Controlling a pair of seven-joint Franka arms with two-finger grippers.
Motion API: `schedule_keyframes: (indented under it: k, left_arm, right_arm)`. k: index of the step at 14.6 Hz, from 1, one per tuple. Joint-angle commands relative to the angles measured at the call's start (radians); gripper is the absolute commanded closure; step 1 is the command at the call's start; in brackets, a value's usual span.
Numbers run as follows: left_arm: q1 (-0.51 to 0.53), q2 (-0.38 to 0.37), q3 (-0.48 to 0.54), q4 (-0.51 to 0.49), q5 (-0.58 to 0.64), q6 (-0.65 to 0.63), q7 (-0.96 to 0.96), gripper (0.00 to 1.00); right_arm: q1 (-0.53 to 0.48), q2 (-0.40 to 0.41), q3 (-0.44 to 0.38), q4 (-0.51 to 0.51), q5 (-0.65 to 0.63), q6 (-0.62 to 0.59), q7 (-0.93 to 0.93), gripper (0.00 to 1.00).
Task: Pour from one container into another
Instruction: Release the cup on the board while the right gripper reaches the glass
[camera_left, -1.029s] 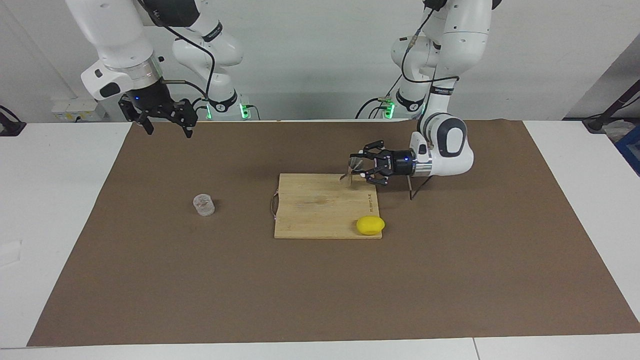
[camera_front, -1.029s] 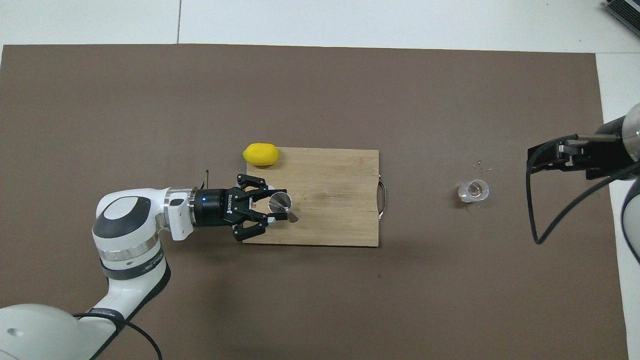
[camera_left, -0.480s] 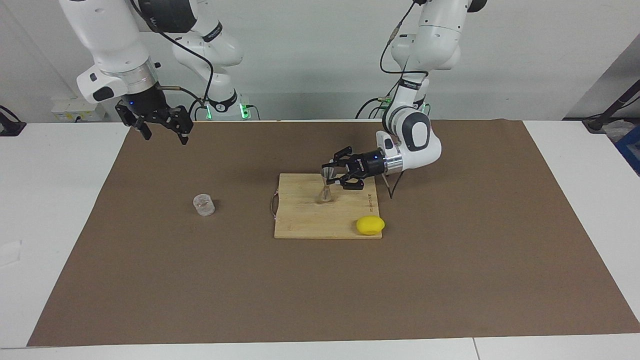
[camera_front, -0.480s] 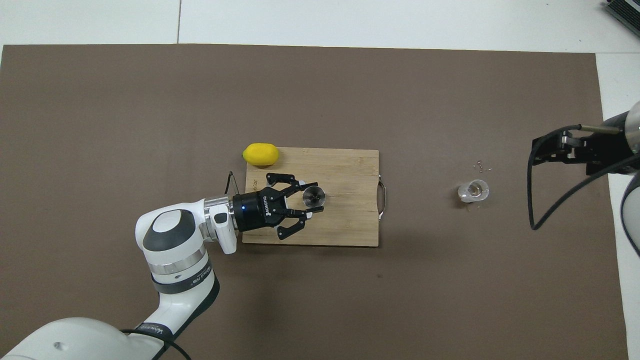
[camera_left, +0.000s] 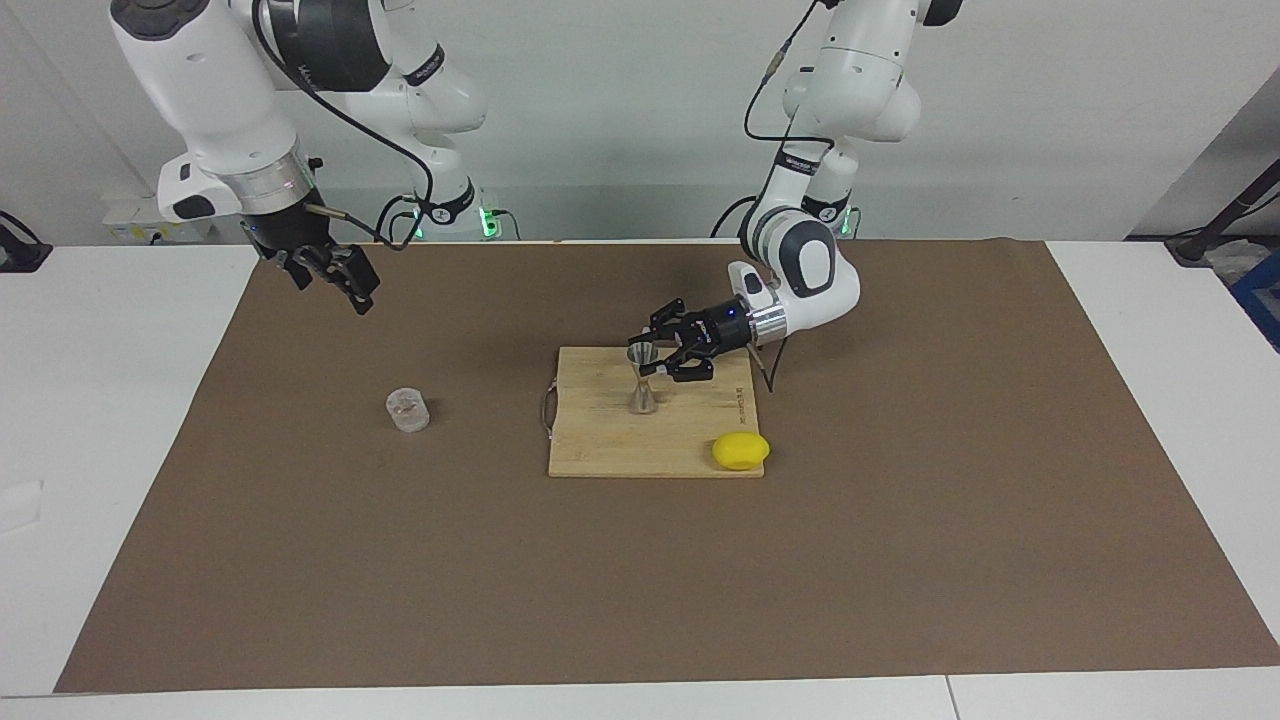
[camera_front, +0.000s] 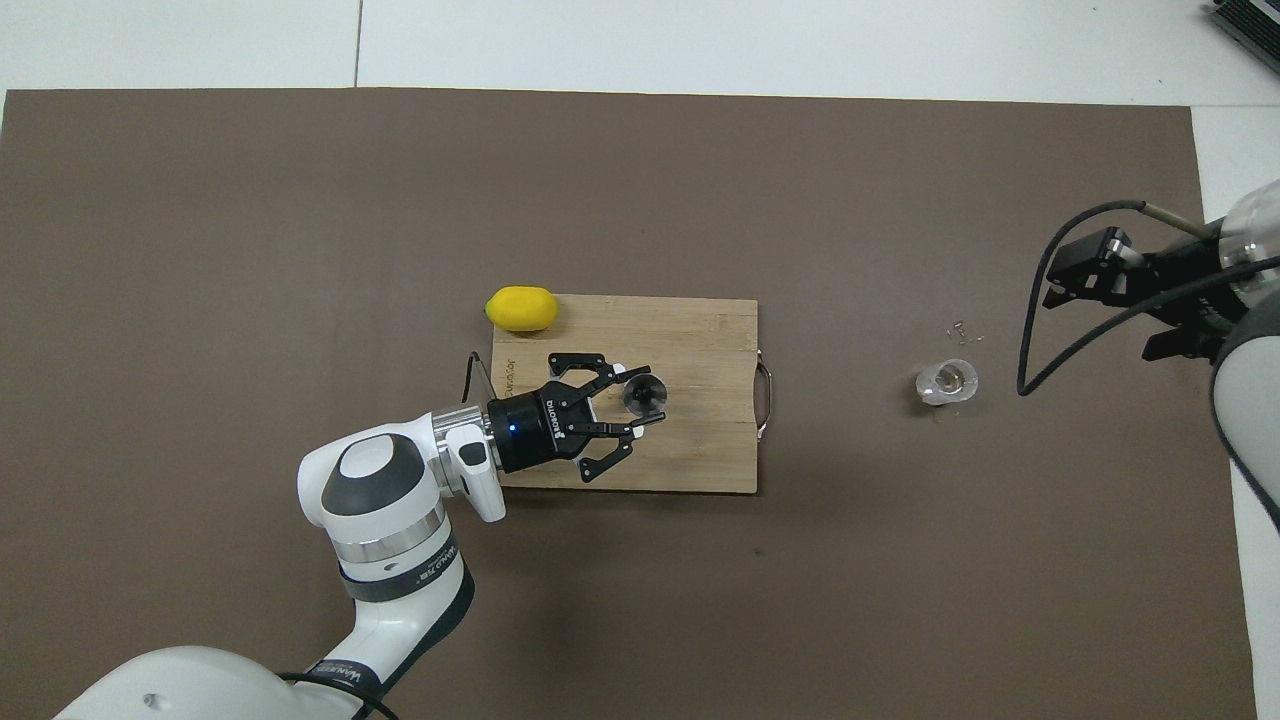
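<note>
- Standing upright mid cutting board (camera_left: 600, 440): metal jigger (camera_left: 643, 380), left gripper (camera_left: 652, 360) pinching its upper cup; lemon (camera_left: 741, 451) at the board's corner, clear of the grip
- glass cup (camera_left: 408, 410) alone on brown mat (camera_left: 900, 550), toward the right arm's end; right gripper (camera_left: 335, 280) spread, raised over the mat
- board lettering unreadable

Open mat (camera_left: 900, 560) around glass cup (camera_left: 408, 410)
</note>
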Motion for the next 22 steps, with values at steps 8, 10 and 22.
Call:
schedule_keyframes:
  k: [8,10,22]
  left_arm:
    - [-0.022,0.020,0.016,0.006,-0.043,0.082,0.019,0.00]
    - [-0.007,0.020,0.021,0.006,-0.043,0.083,0.019,0.00]
    - [0.312,0.005,0.024,0.002,0.405,-0.091,0.011,0.00]
  right_arm:
    - [-0.080,-0.011,0.005,-0.166,0.229,0.137,0.514,0.00]
    - [-0.112,0.003,0.004,-0.192,0.288,0.142,0.553,0.00]
    - [-0.272,0.109,0.004,-0.418,0.522,0.301,0.424,0.00]
